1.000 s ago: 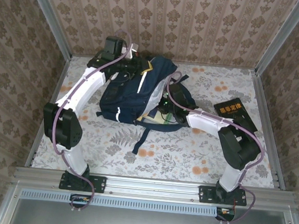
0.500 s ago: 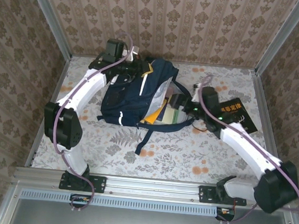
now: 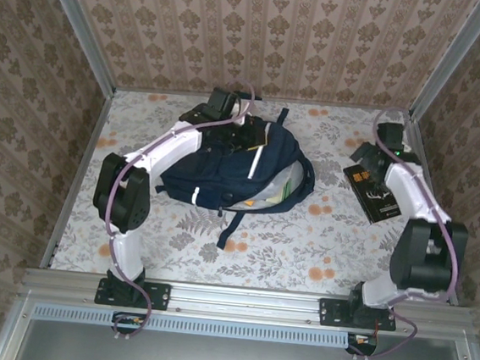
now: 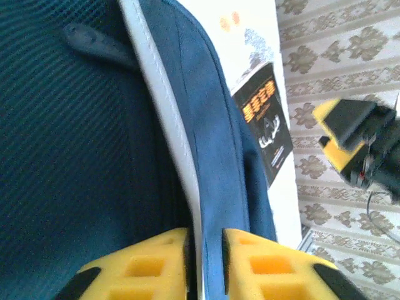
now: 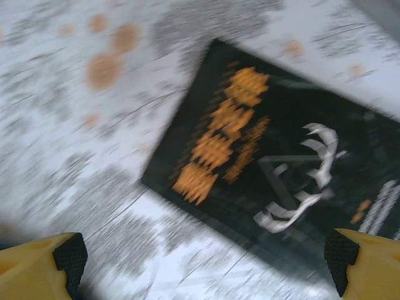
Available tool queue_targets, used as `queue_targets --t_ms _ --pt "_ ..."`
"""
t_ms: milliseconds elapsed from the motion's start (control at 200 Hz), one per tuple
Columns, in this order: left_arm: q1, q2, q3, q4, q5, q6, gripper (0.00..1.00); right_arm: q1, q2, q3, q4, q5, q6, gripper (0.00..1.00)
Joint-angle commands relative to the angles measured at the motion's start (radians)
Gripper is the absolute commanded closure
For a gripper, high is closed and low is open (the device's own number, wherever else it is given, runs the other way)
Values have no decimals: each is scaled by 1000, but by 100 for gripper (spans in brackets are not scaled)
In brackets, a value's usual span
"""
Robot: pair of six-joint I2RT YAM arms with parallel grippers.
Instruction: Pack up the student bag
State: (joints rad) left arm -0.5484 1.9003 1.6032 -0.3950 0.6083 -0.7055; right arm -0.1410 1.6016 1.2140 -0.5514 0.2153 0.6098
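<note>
If my left gripper (image 4: pixel 206 253), pinching the student bag (image 3: pixel 215 173), slips, its mouth may shut before my wide-apart right gripper (image 5: pixel 200 256) lifts the right-edge book (image 5: pixel 262 144).

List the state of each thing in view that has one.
student bag, lying flat, main compartment open, items inside
black book, closed, flat on the table outside the bag
left gripper, jaws narrow around the bag's edge, grip unclear
right gripper, open above the black book
</note>
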Motion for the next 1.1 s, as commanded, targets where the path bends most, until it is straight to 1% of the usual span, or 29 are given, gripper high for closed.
queue_targets --t_ms 0,70,125,195,320,435,495,605,705,810,920,980,1060,1095 --pt "10 -63 -12 -65 -66 95 58 -75 142 149 -120 76 -64 0" --pt "13 -106 -16 -105 -117 130 50 -113 233 241 -143 55 -87 0" --pt "15 -140 -36 -112 -134 142 47 -137 290 308 -154 49 -117 0" --pt "18 -185 -68 -109 -136 143 46 -162 375 394 -183 2 -165 0" --pt "19 -240 -125 -91 -127 148 46 -200 537 528 -272 -144 -216 0" --pt "22 -261 -142 -89 -136 164 45 -213 600 544 -298 -249 -228 1" --pt "22 -259 -140 -76 -125 166 46 -209 604 525 -301 -276 -227 2" --pt "21 -236 -119 -67 -87 157 52 -204 560 428 -273 -323 -189 4" --pt "21 -231 -119 -56 -72 152 53 -189 487 321 -240 -375 -142 5" --pt "21 -230 -126 -47 -64 146 53 -161 368 160 -159 -437 -74 4" --pt "21 -222 -136 -30 -49 128 53 -134 241 -18 -66 -519 46 4" --pt "21 -215 -140 -25 -40 120 53 -106 161 -114 -25 -531 105 4" --pt "18 -209 -141 -22 -35 117 53 -59 63 -218 9 -538 140 4" --pt "15 -206 -144 -21 -34 115 53 -42 26 -263 64 -548 148 4"
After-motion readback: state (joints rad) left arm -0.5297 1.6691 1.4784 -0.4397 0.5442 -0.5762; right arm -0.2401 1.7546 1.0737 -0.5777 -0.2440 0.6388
